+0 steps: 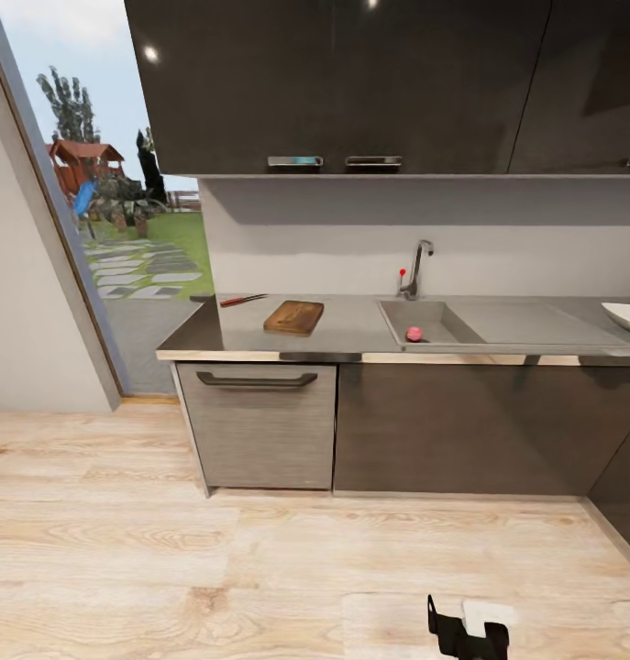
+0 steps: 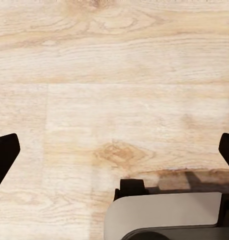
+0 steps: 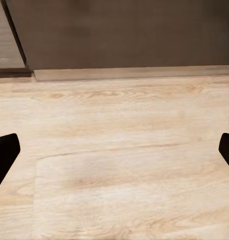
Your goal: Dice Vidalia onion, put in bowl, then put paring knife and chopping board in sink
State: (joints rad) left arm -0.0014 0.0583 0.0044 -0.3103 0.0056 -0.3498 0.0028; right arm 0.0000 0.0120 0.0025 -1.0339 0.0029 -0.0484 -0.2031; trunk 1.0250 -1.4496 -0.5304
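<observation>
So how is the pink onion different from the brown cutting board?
The Vidalia onion is small, round and pinkish-red; the chopping board is much bigger, flat, rectangular and brown with wood grain. The onion sits down inside the sink, while the board lies on the countertop to the sink's left. Neither is held by a gripper.

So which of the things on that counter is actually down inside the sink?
The Vidalia onion, the small pinkish-red ball in the sink.
</observation>
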